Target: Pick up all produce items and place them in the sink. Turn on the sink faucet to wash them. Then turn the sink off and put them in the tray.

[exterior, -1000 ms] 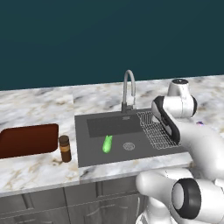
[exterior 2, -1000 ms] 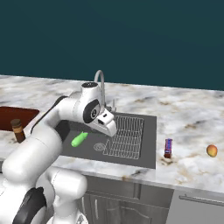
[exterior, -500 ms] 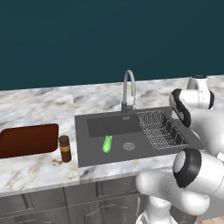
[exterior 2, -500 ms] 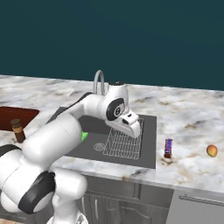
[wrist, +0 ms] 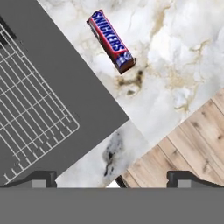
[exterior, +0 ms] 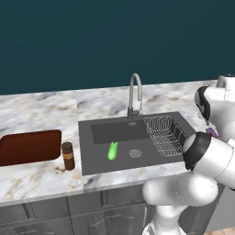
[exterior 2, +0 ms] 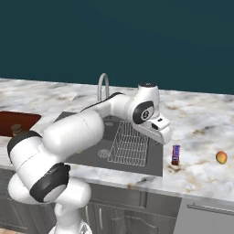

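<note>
arm now rightward, orange fruit [exterior 2: 221,157] well beyond fingers [wrist: 42,177]

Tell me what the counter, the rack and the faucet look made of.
Counter: polished marble or a look-alike, white with grey and tan veining.
Rack: thin wire, likely pale metal, an open grid you can see the sink through.
Faucet: brushed grey metal, judging by its slim tube and dull sheen.

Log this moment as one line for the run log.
cucumber: in sink | orange fruit: on counter | gripper: open, empty, near candy bar | tray: empty
</note>
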